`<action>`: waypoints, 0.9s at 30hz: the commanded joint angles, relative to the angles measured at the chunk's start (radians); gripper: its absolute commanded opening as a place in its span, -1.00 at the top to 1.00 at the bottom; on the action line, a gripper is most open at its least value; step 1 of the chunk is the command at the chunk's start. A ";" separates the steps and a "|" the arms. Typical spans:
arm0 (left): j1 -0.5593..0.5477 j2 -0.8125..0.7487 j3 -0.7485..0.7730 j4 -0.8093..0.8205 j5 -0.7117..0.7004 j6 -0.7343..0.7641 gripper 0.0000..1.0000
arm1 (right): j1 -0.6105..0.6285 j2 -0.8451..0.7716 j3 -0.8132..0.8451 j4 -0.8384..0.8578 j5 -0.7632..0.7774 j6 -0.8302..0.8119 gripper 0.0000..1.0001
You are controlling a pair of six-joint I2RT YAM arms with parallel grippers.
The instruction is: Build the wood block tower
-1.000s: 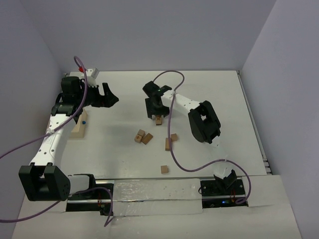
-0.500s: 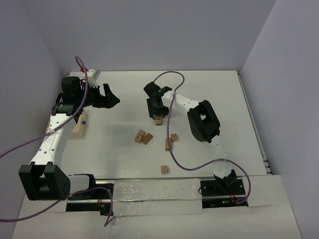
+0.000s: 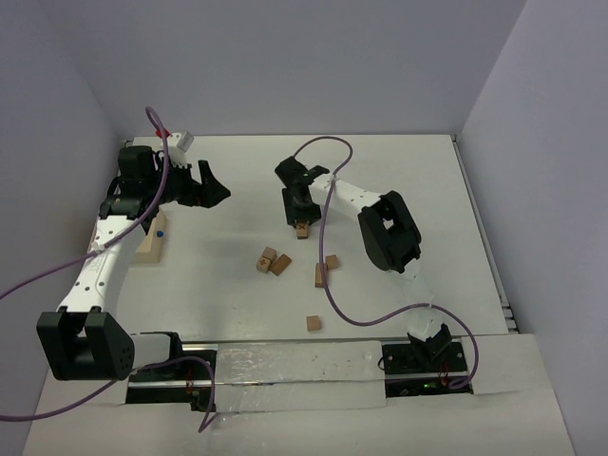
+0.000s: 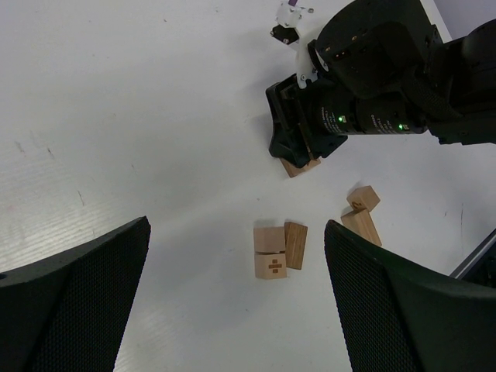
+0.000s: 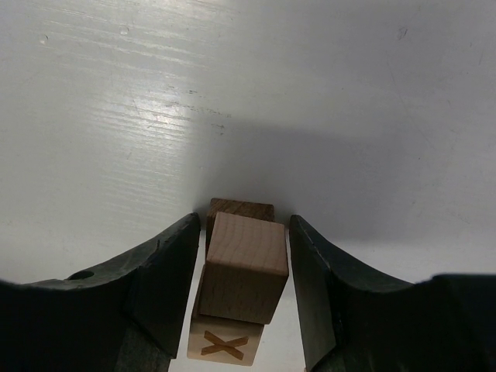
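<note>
The tower (image 5: 225, 345) is a short stack at mid-table: a plain tan cube (image 5: 244, 267) rests on a cube marked with an X, and a darker block (image 5: 240, 208) shows beneath at the far side. My right gripper (image 5: 242, 263) straddles the top cube, jaws open with only slim gaps on both sides. From above, the right gripper (image 3: 300, 215) covers most of the tower (image 3: 302, 229). Loose wood blocks (image 3: 273, 261) lie nearer the arms. My left gripper (image 3: 218, 188) hovers wide open and holds nothing, high at the left. Its wrist view looks down on two cubes (image 4: 270, 253) and a flat block (image 4: 295, 245).
More loose blocks: a long one (image 3: 321, 275), a cube (image 3: 332, 261) beside it, a single cube (image 3: 312, 323) near the front rail, and a long block (image 3: 150, 247) under the left arm. Purple cables loop over the table. Walls close in at the back and sides.
My right gripper's jaws have narrowed around the tower's top cube. The left arm has barely shifted and stays open. No block has moved.
</note>
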 commanded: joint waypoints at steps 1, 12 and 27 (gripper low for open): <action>0.006 0.003 0.048 0.011 0.035 0.010 -0.98 | -0.004 -0.055 -0.022 -0.008 -0.019 0.007 -0.13; 0.006 0.007 0.055 0.007 0.045 0.010 -0.98 | -0.003 -0.067 -0.037 -0.011 -0.052 0.011 -0.04; 0.006 0.019 0.058 0.012 0.052 0.009 -0.98 | -0.003 -0.071 -0.055 -0.006 -0.041 0.010 0.02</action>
